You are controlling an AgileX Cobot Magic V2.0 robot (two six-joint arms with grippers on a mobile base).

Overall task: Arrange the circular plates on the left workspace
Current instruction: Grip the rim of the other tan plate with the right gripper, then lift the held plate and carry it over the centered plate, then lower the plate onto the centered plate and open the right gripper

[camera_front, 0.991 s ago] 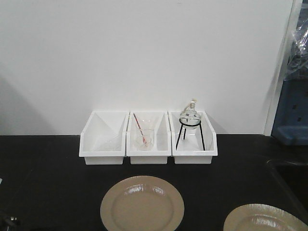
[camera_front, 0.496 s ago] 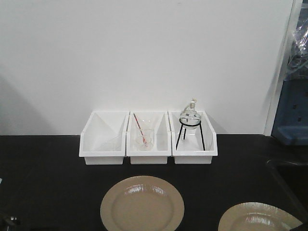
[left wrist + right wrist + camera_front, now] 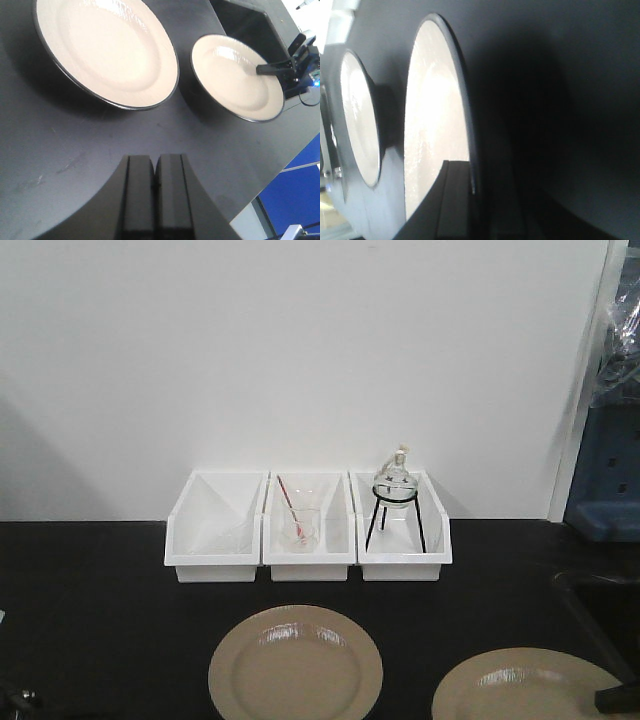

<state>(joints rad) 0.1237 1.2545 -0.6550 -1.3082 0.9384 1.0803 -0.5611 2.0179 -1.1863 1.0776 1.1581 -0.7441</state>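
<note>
Sliding toward 9 o'clock since a second ago, the right plate (image 3: 520,687) now shows more of its round face in the front view, and a dark piece of the right gripper (image 3: 470,200) has come into the corner at 4 o'clock of it. Nothing else has shifted.

That gripper is clamped on the right plate: in its wrist view the dark rim runs between the two fingers, one lying on the beige face and one against the underside. From the left wrist view the same finger reaches over the plate's rim at 3 o'clock. Whether the plate is lifted or touches the bench (image 3: 100,620) I cannot tell.

The centre plate (image 3: 295,665) lies flat on the bench at 6 o'clock of the front view, untouched. The right plate is at 3 o'clock of it, near but apart, with a strip of black bench between them. The sink (image 3: 610,605) lies at 1 o'clock of the right plate.

The left gripper (image 3: 155,197) has its fingers pressed together with nothing between them, over bare bench at 6 o'clock of the centre plate in its own view.

Three white bins (image 3: 308,540) stand side by side at 12 o'clock of the centre plate. The middle one holds a beaker (image 3: 300,530) with a red rod; the right one holds a flask (image 3: 394,483) on a black tripod.
</note>
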